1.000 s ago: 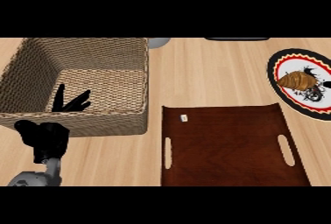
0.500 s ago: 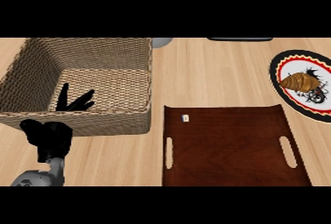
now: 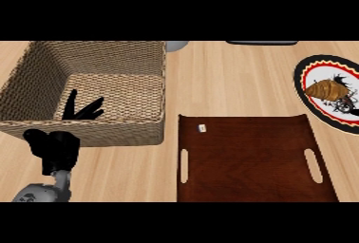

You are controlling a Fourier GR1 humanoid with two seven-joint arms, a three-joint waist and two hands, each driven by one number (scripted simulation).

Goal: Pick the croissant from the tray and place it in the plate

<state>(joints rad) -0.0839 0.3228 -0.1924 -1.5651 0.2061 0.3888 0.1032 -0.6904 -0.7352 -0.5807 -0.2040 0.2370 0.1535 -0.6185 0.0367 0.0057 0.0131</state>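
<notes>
At the near left, the left hand (image 3: 56, 151) rests on the desk (image 3: 231, 80), fingers up over the wicker basket (image 3: 91, 128) wall, relaxed and holding nothing. Right of the basket lies the brown tray (image 3: 245, 161). At the far right, the croissant (image 3: 327, 88) sits on the patterned plate (image 3: 312, 64).

The wooden counter (image 3: 231, 80) carries a wicker basket (image 3: 140, 126), brown tray (image 3: 252, 161) and plate (image 3: 308, 102).
</notes>
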